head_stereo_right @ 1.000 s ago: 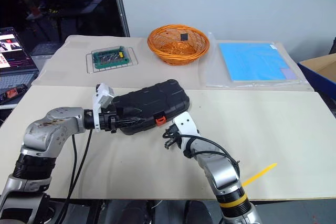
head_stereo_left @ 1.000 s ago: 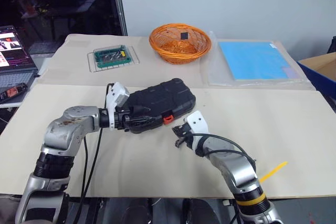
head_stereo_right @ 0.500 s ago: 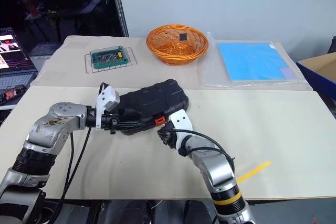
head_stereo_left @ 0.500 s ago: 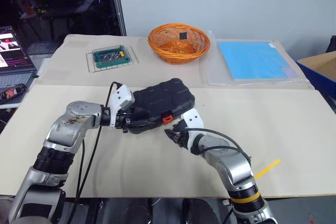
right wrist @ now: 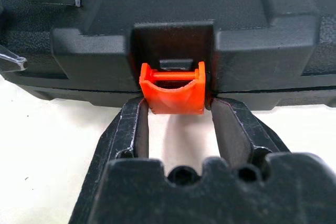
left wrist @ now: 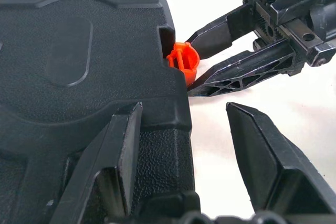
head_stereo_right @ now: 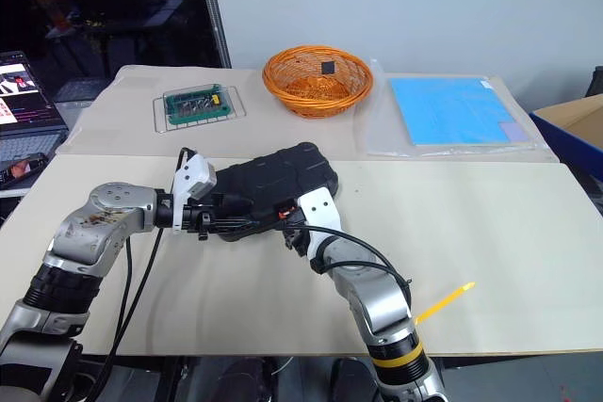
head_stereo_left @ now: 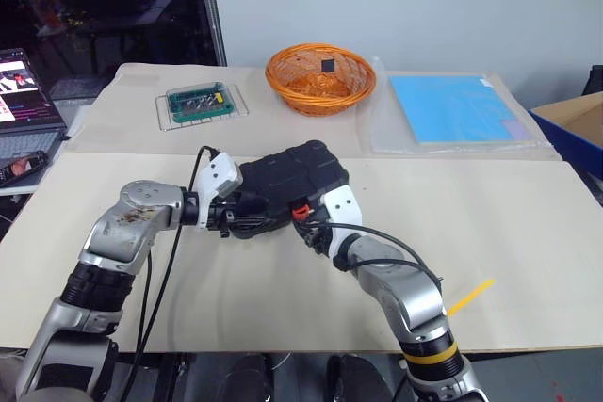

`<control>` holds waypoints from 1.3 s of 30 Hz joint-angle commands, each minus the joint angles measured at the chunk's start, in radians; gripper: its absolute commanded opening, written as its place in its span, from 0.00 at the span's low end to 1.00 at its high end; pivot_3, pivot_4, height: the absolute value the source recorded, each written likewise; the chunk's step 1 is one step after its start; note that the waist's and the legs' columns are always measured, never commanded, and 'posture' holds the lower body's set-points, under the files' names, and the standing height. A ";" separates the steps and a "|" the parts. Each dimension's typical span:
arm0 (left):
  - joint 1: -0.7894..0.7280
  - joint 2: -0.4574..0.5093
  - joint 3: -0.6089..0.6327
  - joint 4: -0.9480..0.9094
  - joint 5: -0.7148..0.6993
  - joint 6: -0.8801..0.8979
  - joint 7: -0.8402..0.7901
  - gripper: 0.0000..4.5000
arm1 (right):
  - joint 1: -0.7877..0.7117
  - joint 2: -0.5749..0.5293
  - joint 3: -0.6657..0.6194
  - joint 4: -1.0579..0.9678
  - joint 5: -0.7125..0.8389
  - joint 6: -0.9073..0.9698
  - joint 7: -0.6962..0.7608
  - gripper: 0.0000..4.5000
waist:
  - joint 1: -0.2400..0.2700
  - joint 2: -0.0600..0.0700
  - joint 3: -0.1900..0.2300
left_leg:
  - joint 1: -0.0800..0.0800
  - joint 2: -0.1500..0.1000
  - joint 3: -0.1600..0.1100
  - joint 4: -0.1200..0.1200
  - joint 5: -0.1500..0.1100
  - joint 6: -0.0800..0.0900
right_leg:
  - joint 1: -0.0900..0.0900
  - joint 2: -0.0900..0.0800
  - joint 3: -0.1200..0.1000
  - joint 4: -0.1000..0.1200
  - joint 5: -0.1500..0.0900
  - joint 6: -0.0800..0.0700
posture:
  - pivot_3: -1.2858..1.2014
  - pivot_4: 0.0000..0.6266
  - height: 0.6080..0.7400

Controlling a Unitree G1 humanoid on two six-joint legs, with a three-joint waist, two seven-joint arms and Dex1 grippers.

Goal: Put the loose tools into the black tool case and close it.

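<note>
The black tool case lies with its lid shut in the middle of the table, its small orange latch facing me. My right gripper is open at the case's front edge, one fingertip on each side of the latch. My left gripper is open at the case's left end. One of its fingers lies on the ribbed lid and the other stands off the front edge over the table. The left wrist view also shows the right gripper at the latch. The loose tools are out of view.
At the back stand an orange wicker basket, a green box of bits on a wire rack, and a blue sheet. A laptop sits far left. A yellow strip lies at the front right, and a cardboard box stands beyond the table's right edge.
My right gripper has moved up from the bare table to the case's front edge and opened from shut around the latch. My left wrist has rolled a little; the case has stayed put.
</note>
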 commanded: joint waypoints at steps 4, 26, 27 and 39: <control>-0.001 0.001 -0.020 0.000 0.018 0.012 0.002 0.61 | -0.025 0.007 -0.004 -0.027 0.008 -0.016 0.002 0.27 | 0.000 0.000 0.000 | 0.000 0.000 0.000 0.001 0.000 0.000 | 0.000 0.000 0.000 0.000 0.000 0.000 | 0.52 0.24 1.00; 0.025 -0.005 -0.050 0.006 0.059 0.015 0.037 0.61 | -0.096 -0.046 0.032 0.001 0.004 -0.025 0.071 0.26 | 0.000 0.000 0.000 | 0.001 0.002 0.000 0.005 0.000 0.000 | 0.001 0.002 0.001 0.002 0.002 -0.001 | 0.52 0.24 1.00; 0.025 -0.005 -0.053 0.009 0.064 0.016 0.040 0.61 | -0.108 -0.038 0.024 0.005 0.009 -0.018 0.068 0.26 | 0.000 0.000 0.000 | 0.001 0.002 0.000 0.005 0.000 0.000 | 0.001 0.002 0.001 0.002 0.002 -0.001 | 0.52 0.24 1.00; 0.032 -0.009 -0.062 0.007 0.077 0.027 0.054 0.61 | -0.160 -0.016 0.006 0.063 0.009 0.021 0.071 0.48 | -0.005 0.000 0.000 | 0.006 0.002 0.003 0.006 0.001 0.000 | 0.001 0.003 0.006 0.011 0.002 -0.001 | 0.52 0.24 1.00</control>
